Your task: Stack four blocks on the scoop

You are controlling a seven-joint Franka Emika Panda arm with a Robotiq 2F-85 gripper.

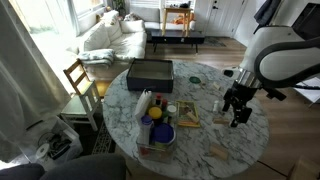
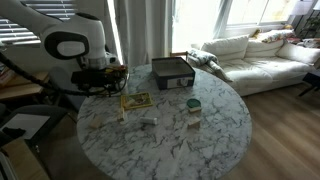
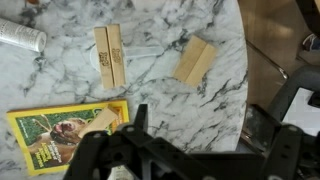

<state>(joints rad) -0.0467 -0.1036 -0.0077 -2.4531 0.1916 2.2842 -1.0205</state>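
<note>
Here the pincer [image 3: 196, 140] hangs wide open, holding nothing, above the marble bench [image 3: 160, 25]. Two blocks [image 3: 110, 55] lie side by side, a third block [image 3: 195, 62] near them, a yellow booklet [image 3: 60, 135] close by.

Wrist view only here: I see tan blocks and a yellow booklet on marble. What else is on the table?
Observer: A clear bin with a blue-lidded tub stands on the marble table, in an exterior view.
Operator: Anything large?
Observer: A dark rectangular tray, on the side toward the white sofa, in both exterior views.
Operator: Anything small?
Observer: A small green object lies apart from the booklet.
</note>
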